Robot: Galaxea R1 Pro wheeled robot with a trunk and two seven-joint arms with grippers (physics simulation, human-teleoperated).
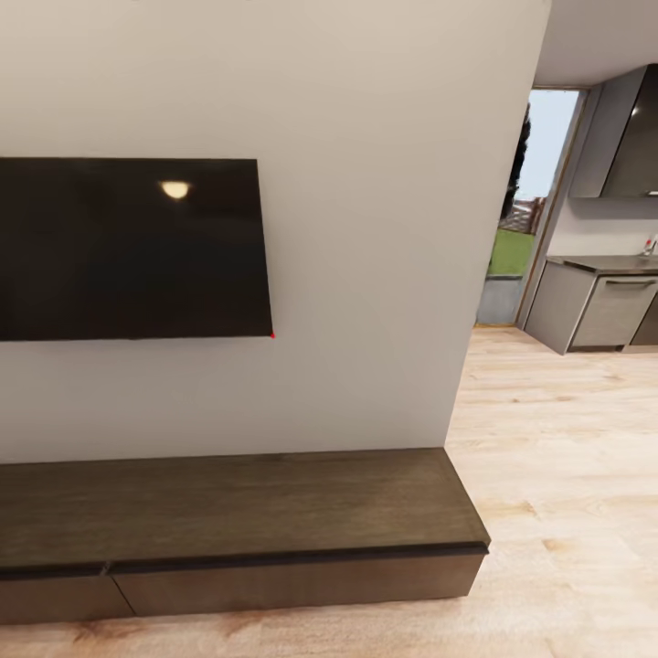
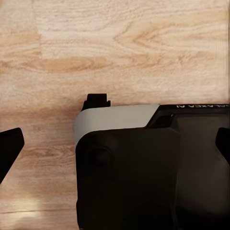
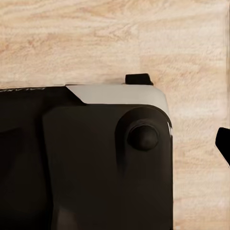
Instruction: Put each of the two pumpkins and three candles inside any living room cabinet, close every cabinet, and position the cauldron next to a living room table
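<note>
The cabinet (image 1: 238, 535) lies along the foot of a pale wall (image 1: 366, 228), filling the lower left and lower middle of the head view. Its long axis runs left to right, sloping slightly up toward the right, with the front faces turned toward the bottom edge. Its flat dark-brown top is bare. Two front panels show, meeting at a seam in the lower left, and both sit flush. Its right end stops level with the wall's outer corner.

Above it a dark television (image 1: 128, 247) hangs flat on the wall at the left. Light wooden floor (image 1: 567, 475) spreads wide at the right of the frame and runs back to grey kitchen units (image 1: 599, 302) in the upper right, beside a doorway (image 1: 525, 210) showing grass.

In the left wrist view the robot's base (image 2: 143, 167) covers the lower right over floor planks; dark finger tips (image 2: 8, 148) appear at both side edges, spread wide. In the right wrist view one finger tip (image 3: 224, 141) shows at the right edge; I cannot tell how those fingers stand.
</note>
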